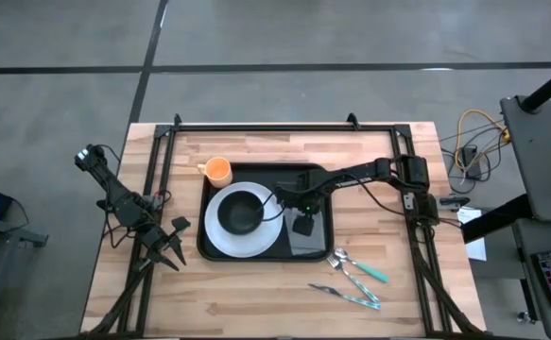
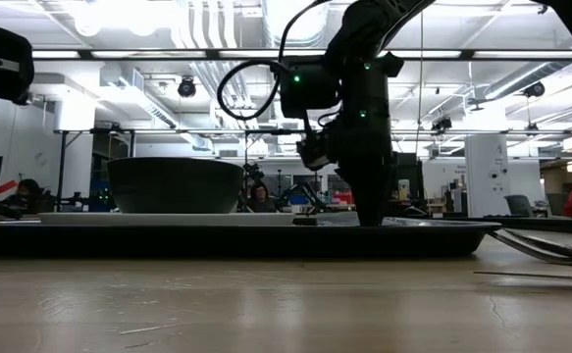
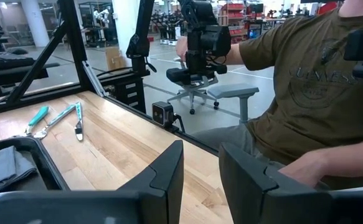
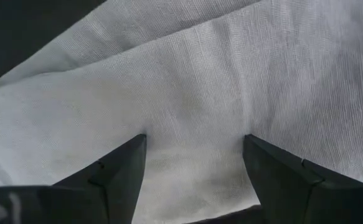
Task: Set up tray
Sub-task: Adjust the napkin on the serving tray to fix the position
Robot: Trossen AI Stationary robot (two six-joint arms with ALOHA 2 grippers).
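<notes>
The black tray (image 1: pixel 294 175) lies mid-table and carries a white plate (image 1: pixel 220 231) with a black bowl (image 1: pixel 242 212) on it. A grey folded napkin (image 1: pixel 313 238) lies flat on the tray's right part. An orange cup (image 1: pixel 218 170) stands at the tray's far left corner. My right gripper (image 1: pixel 301 215) points straight down over the napkin, open, and the right wrist view shows its fingers spread on the cloth (image 4: pixel 218 81). In the low view it reaches down to the tray floor (image 2: pixel 369 218). My left gripper (image 1: pixel 166 247) waits open, left of the tray. My right gripper (image 4: pixel 193 162) comes from above, pointing down, with its open fingertips (image 4: pixel 128 158) set on the napkin's upper face near a folded edge (image 4: pixel 187 186). Nothing is pinched between them. The napkin lies flat on the tray.
Cutlery with teal handles (image 1: pixel 355 276) lies on the wood to the right of the tray's near corner; it also shows in the left wrist view (image 3: pixel 56 118). A person in an olive shirt (image 3: pixel 312 93) sits just past the table's edge. Bare wood runs along the near side.
</notes>
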